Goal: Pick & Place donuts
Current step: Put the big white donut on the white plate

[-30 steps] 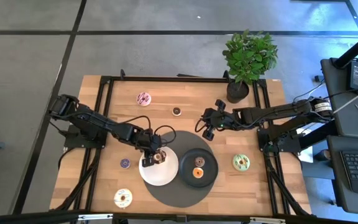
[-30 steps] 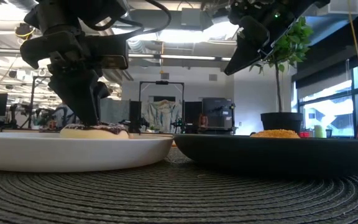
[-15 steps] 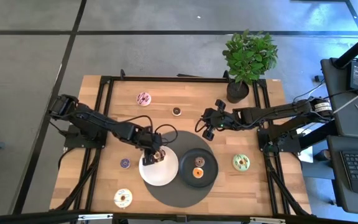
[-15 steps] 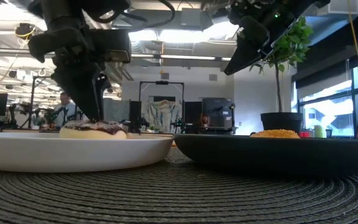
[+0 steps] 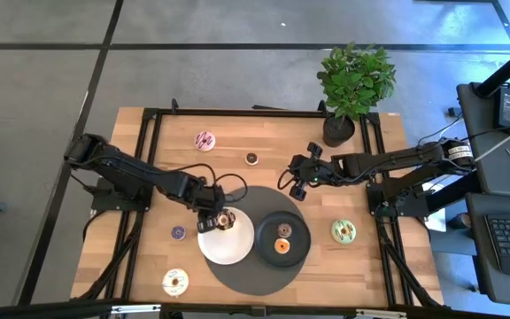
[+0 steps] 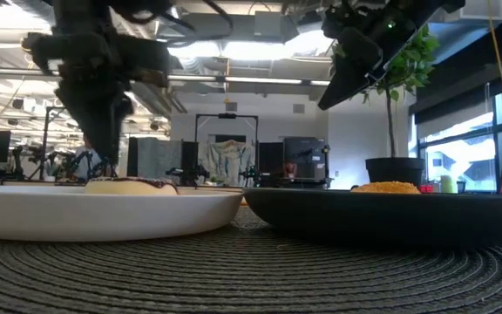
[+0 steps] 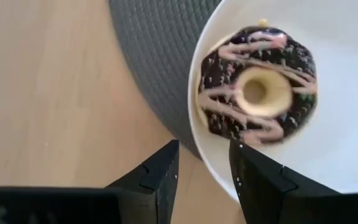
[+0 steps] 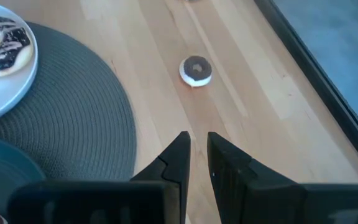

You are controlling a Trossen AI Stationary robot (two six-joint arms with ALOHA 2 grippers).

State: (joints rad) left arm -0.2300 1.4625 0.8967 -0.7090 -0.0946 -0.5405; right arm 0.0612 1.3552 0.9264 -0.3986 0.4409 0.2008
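A chocolate donut with pink drizzle [image 7: 257,93] lies flat on the white plate [image 5: 228,246], near its back rim. My left gripper [image 7: 204,165] hovers open just above and left of it [image 5: 212,213], over the plate's rim, touching nothing. An orange mini donut [image 5: 283,230] lies in the black plate [image 5: 297,252]. My right gripper [image 8: 197,155] hangs over the bare wood behind the mat [image 5: 297,183], fingers a narrow gap apart, nothing between them. A brown mini donut [image 8: 196,70] lies beyond it.
Both plates sit on a round grey mat [image 5: 242,276]. Loose on the wood lie a pink donut [image 5: 204,139], a purple mini [image 5: 177,232], a cream donut [image 5: 175,282] and a green donut [image 5: 343,231]. A potted plant [image 5: 354,84] stands at the far right.
My left gripper has opened and let go of the chocolate donut, then risen and drawn back a little toward the table's left edge, tipping as it went. The donut stays flat on the white plate.
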